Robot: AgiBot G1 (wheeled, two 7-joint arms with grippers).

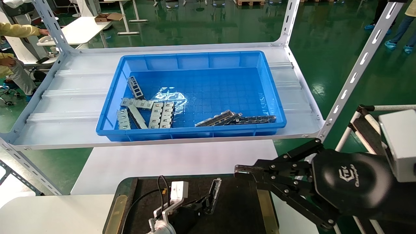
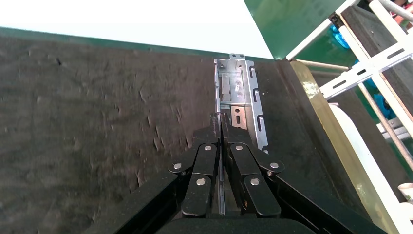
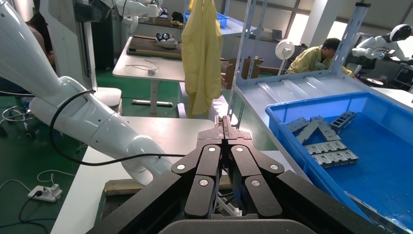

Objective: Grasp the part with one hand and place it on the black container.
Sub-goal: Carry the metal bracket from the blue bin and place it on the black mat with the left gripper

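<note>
One part point(image 2: 240, 97) in left claw point(image 2: 221, 119) over black container point(image 2: 97, 146).

Glossy green floor point(image 1: 341, 42) fills the upper frame, mirroring overhead light. White perforated shelf uprights point(image 1: 364, 61) rise at upper left and right. A white desk point(image 1: 81, 29) carrying a cardboard box point(image 1: 107, 17) stands upper left. A yellow coat point(image 3: 202, 53) hangs at upper centre of the right wrist view.
</note>
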